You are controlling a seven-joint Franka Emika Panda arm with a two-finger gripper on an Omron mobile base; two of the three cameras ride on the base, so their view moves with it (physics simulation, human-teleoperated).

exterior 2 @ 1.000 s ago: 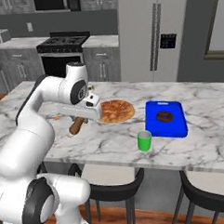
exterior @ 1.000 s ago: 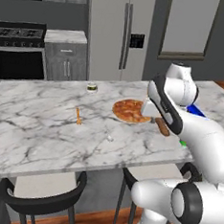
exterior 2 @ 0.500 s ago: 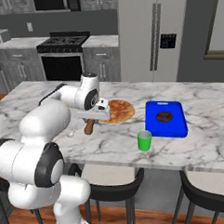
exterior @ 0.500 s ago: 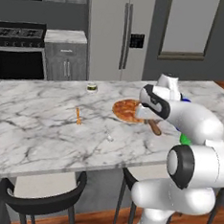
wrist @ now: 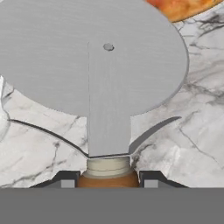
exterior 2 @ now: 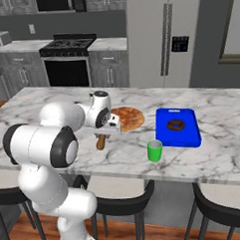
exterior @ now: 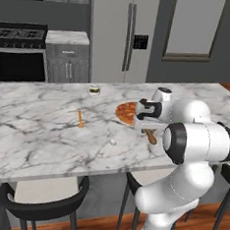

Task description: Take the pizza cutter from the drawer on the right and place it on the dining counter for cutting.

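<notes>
In the hand view the pizza cutter has its wheel cut off by the top and left edges, and its orange-brown handle drops out of sight just behind the claw at the grey band. Ahead of the claw most of the pizza lies out of view, leaving only an orange sliver at the top edge.

From the left base view the claw is largely masked by the hand, so the finger contact cannot be read there. The wheel is hidden there; only the handle pokes out below the hand. The small jar far left of the claw is too small to identify.
</notes>
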